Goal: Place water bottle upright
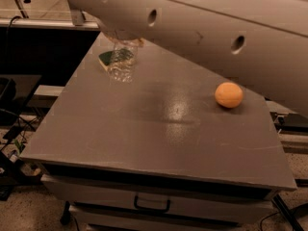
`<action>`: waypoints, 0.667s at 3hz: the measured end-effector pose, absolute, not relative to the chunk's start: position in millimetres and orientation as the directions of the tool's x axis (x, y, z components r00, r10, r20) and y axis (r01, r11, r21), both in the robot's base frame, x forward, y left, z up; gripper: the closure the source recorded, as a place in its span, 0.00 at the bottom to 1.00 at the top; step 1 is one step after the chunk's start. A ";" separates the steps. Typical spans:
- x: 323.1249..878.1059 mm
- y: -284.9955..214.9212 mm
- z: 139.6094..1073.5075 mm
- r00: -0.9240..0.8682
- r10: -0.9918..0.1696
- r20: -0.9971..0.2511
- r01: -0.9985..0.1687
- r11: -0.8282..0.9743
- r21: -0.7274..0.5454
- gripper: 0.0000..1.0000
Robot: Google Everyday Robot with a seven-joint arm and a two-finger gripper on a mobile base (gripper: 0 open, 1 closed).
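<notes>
The water bottle (121, 64) is a clear ribbed plastic bottle that hangs nearly upright over the far left part of the grey table (144, 138). Its base is close to the tabletop; I cannot tell whether it touches. Its cap is hidden behind my arm. My gripper (122, 40) is directly above it, shut on the bottle's upper part and mostly covered by the big white arm that crosses the top of the view.
A green and yellow sponge (109, 57) lies right behind the bottle. An orange (229, 95) sits on the right side of the table. A drawer with a handle (151, 205) is below the front edge. Cables lie on the floor at left.
</notes>
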State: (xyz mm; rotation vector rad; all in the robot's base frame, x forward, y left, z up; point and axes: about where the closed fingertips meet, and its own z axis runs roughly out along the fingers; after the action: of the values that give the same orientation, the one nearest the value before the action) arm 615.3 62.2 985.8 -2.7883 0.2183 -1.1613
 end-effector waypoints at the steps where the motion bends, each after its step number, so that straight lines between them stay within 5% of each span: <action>1: 627.3 34.2 992.8 0.624 -0.097 0.775 0.032 -0.988 -0.149 1.00; 2: 628.5 34.1 995.9 0.603 -0.047 0.796 0.172 -0.967 -0.188 1.00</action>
State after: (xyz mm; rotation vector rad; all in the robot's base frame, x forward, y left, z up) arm 628.5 34.1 995.9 -2.5861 -0.1027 -1.2946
